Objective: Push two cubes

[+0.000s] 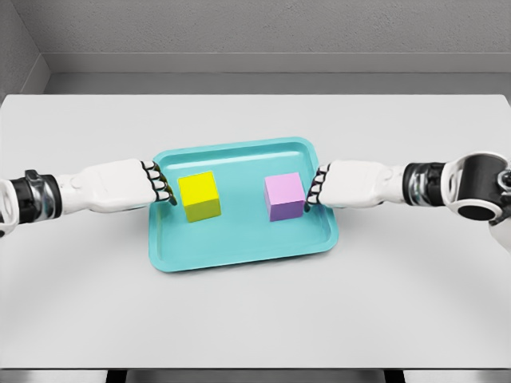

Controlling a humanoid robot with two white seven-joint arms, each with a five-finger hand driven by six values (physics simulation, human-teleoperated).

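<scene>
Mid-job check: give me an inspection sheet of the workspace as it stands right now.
Surface: plain light grey table, bearing a shallow turquoise tray.
Job's things: yellow cube and lilac cube, both on the tray, apart from each other.
Clutter: nothing seen.
Hands: left hand has curled fingers at the yellow cube's outer side; right hand has curled fingers at the lilac cube's outer side. Neither grasps.
Cables: nothing seen.
Surroundings: grey walls behind the table.
</scene>
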